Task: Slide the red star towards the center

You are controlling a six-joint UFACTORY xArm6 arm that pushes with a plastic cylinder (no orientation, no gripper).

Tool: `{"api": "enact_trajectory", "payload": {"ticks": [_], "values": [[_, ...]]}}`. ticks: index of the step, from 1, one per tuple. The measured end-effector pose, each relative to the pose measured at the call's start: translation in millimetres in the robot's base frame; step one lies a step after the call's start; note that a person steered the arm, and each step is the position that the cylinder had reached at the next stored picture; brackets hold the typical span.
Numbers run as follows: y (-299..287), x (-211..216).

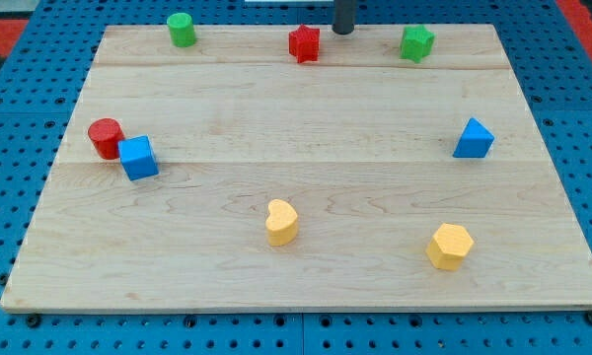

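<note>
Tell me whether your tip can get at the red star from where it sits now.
Probably yes. My tip is just right of and above the red star, with nothing between them; the green blocks sit well aside.

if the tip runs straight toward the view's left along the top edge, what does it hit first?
Probably the red star. My tip sits just to its right, slightly nearer the view's top, so it might clip only the star's upper edge. Depth is unclear.

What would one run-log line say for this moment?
task: red star to center | my tip: view's top edge, right of star, apart | star: not yet moved toward center
</note>
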State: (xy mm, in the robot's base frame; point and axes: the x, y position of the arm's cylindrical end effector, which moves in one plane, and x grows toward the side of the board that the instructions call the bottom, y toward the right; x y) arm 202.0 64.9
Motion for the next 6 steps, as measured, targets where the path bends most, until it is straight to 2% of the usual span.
{"api": "enact_trajectory", "payload": {"ticks": [2,5,6], "values": [[-76,-2],[-54,86],[-51,87]]}}
